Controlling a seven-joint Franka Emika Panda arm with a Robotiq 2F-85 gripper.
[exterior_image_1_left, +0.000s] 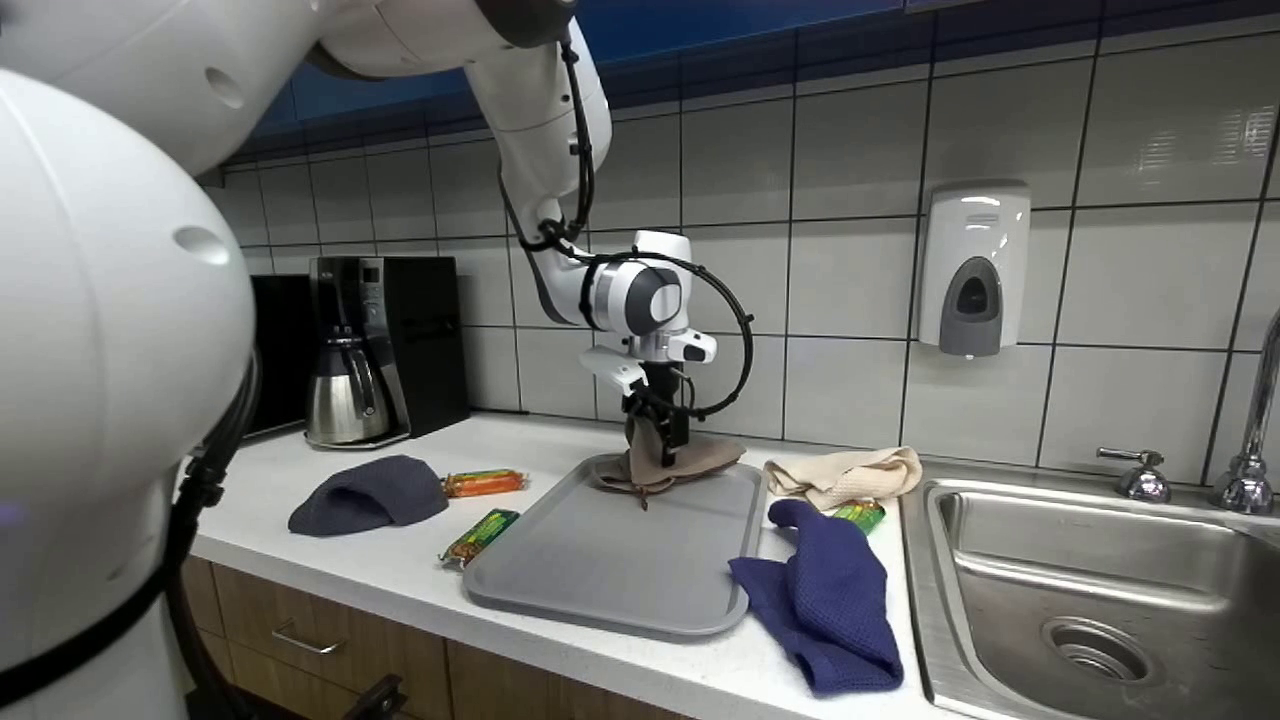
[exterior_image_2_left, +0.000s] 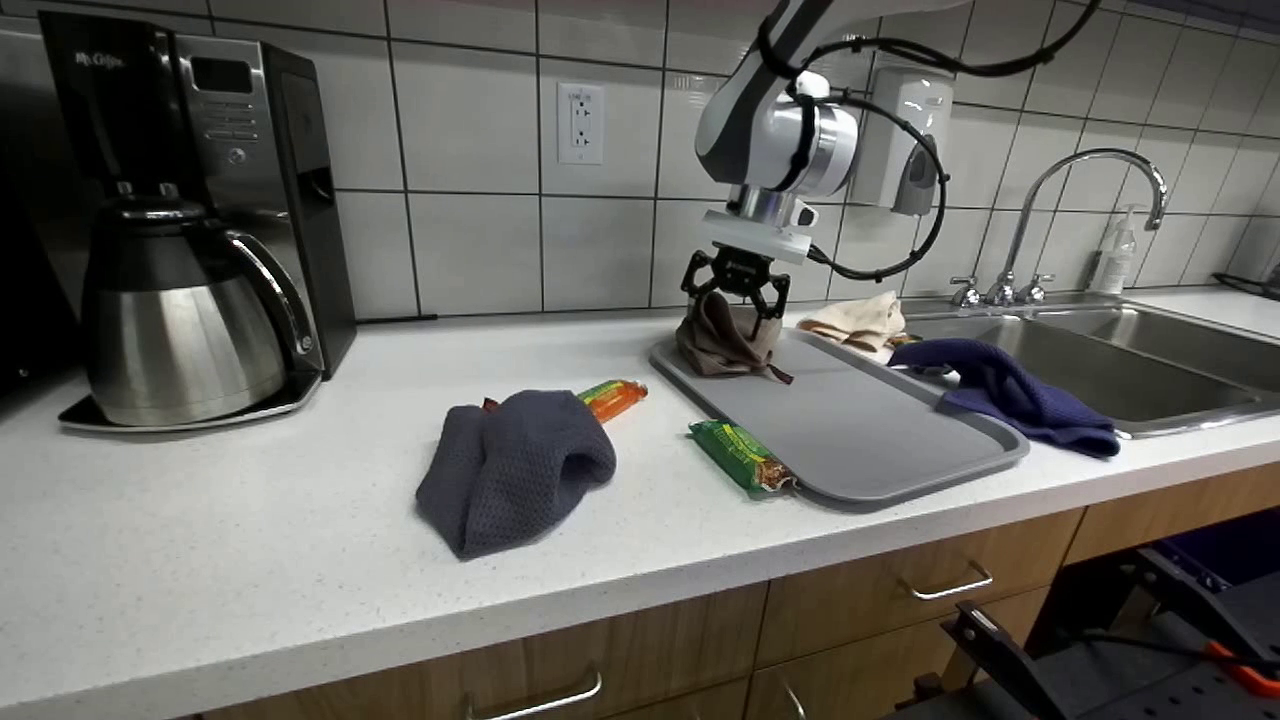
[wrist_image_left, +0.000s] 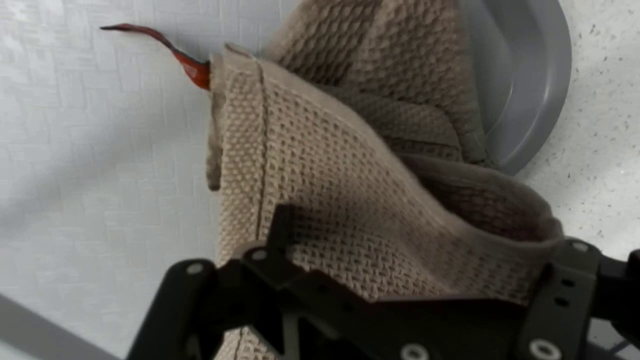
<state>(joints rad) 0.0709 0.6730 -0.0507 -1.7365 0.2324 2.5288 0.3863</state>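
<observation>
Black jaws, spread, brown cloth (wrist_image_left: 360, 195) between them, wall outlet (exterior_image_2_left: 580, 123) only in an exterior view

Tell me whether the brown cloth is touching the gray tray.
Touching. In an exterior view, the brown cloth sits bunched on the gray tray, its lower folds resting on the surface with no gap visible.
</observation>
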